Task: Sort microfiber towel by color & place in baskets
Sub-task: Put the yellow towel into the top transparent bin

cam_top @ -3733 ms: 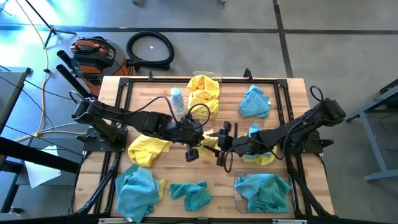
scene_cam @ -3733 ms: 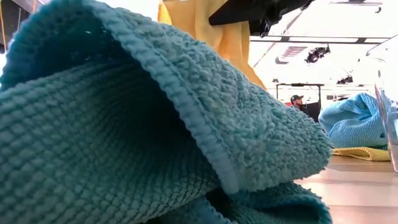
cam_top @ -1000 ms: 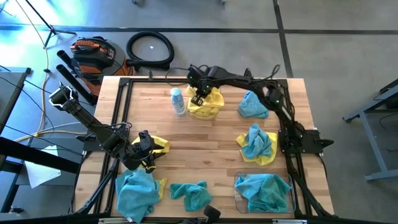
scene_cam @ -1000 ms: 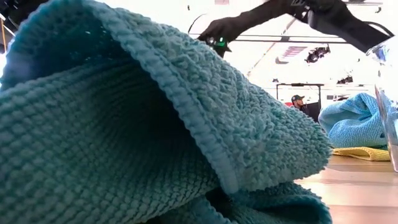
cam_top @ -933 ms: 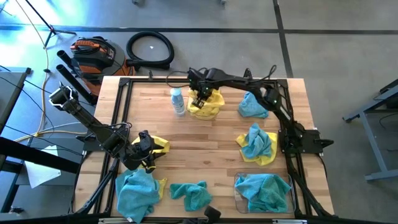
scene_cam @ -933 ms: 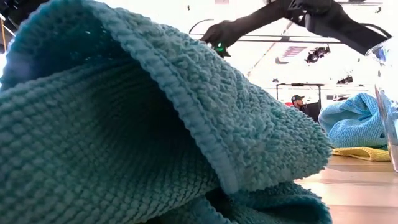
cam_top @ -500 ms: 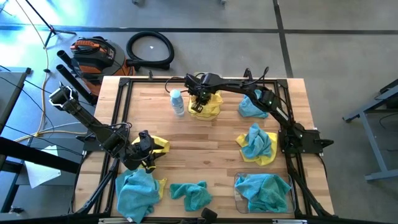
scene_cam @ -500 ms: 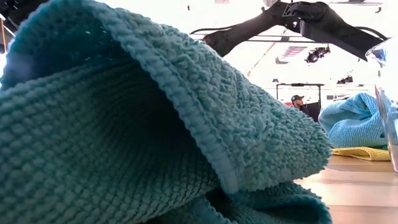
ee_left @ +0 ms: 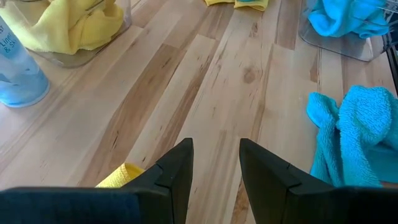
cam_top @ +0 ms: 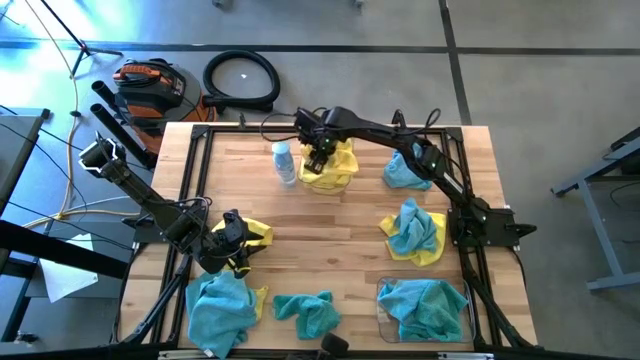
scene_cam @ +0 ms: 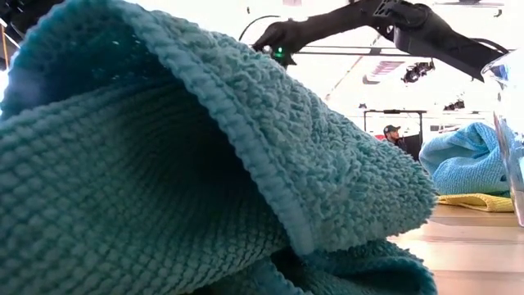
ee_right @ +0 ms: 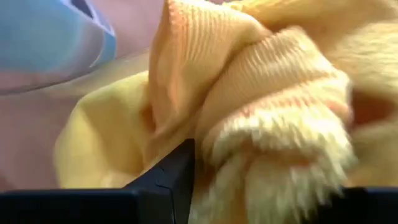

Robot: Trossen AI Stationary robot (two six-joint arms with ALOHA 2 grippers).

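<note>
1. The right arm is reaching long across the bench's far edge, its right gripper (cam_top: 317, 160) hanging over the yellow towels (cam_top: 335, 165) heaped in the far basket (cam_top: 345, 182).
2. Its fingers look parted, probably gripping nothing; I cannot tell for sure.
3. The left gripper (cam_top: 233, 262) is hanging well above the table at the left side, about midway between front and back, jaws apart and empty, beside a yellow towel (cam_top: 255, 232).
</note>
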